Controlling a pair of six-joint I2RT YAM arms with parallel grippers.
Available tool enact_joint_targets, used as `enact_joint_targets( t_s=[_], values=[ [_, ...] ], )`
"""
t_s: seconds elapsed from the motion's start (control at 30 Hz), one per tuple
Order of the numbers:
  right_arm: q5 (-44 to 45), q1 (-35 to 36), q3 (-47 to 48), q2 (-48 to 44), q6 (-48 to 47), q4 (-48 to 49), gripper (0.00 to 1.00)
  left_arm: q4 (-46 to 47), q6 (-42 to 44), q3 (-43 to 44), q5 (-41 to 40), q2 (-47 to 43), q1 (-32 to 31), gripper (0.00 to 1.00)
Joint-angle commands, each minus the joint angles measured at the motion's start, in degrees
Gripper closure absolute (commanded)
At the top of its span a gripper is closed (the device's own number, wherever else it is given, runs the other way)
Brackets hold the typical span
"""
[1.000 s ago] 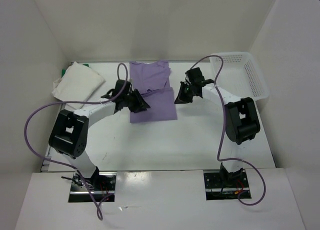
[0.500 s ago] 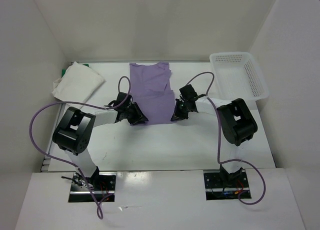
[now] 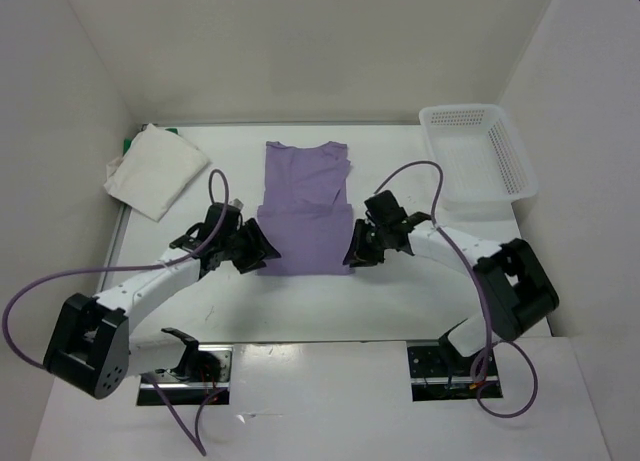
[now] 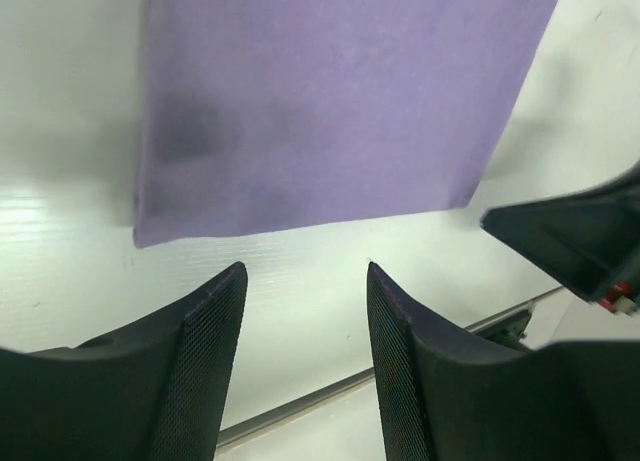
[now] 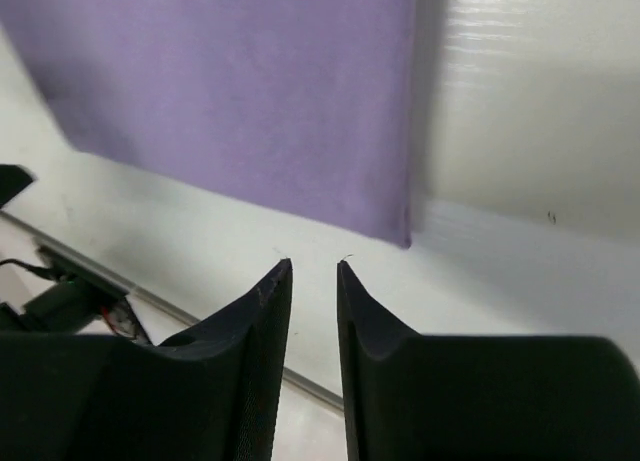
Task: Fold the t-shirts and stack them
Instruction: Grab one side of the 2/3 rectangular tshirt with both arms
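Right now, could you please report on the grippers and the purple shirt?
Left gripper open, empty. Right gripper open, empty. Purple shirt lies flat between them. Nothing in the way.

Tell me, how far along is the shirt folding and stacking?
The white shirt lies folded at the far left, green cloth peeking from under it. The lavender shirt is in progress: flat mid-table, narrowed to a strip, with the left gripper and right gripper open at its near corners. Left: finishing its folds and stacking it.
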Motion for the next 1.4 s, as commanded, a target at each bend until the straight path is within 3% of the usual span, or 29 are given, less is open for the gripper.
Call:
enact_joint_targets(
  t_s=[0.0, 0.17, 0.43, 0.57, 0.7, 0.8, 0.83, 1.03, 1.23, 1.37],
  values=[
    [0.3, -1.4, -1.9, -7.2, 1.7, -0.2, 0.69, -4.7, -0.2, -3.5, -2.6, -3.0, 1.0, 0.41],
    [-0.8, -2.0, -6.5, -5.7, 2.3, 3.1, 0.56, -0.5, -4.6, -9.4, -4.2, -3.8, 1.0, 0.41],
    [0.2, -3.8, -7.1, -0.8, 2.8, 7.7, 0.53, 4.5, -7.3, -8.8, -7.6, 0.7, 1.0, 0.39],
    [-1.0, -3.8, -8.2, 1.4, 2.8, 10.0, 0.53, 5.0, -8.5, -9.4, -9.9, 0.6, 1.0, 0.50],
    [-1.0, -3.8, -8.2, 1.9, 2.8, 10.0, 0.59, 6.2, -9.1, -10.0, -11.2, -0.1, 1.6, 0.64],
    [-0.5, -3.8, -8.2, 1.9, 2.8, 10.5, 0.69, 6.9, -9.1, -10.0, -11.9, -0.1, 1.6, 0.73],
    [-0.5, -3.8, -8.2, 1.9, 2.8, 10.5, 0.78, 6.9, -9.1, -10.0, -11.9, 0.7, 1.6, 0.75],
    [-0.5, -3.8, -8.2, 1.3, 2.8, 10.0, 0.98, 7.5, -7.5, -8.3, -11.9, 2.5, 1.6, 0.96],
    [-0.5, -3.8, -9.7, -3.9, 3.6, 6.9, 1.00, 1.7, -4.8, -7.8, -7.9, -1.8, 1.6, 1.00],
    [-1.7, -2.7, -13.2, -11.6, 6.2, 1.7, 1.00, -6.1, -3.6, -9.3, -2.7, -11.7, 1.6, 1.00]
  ],
)
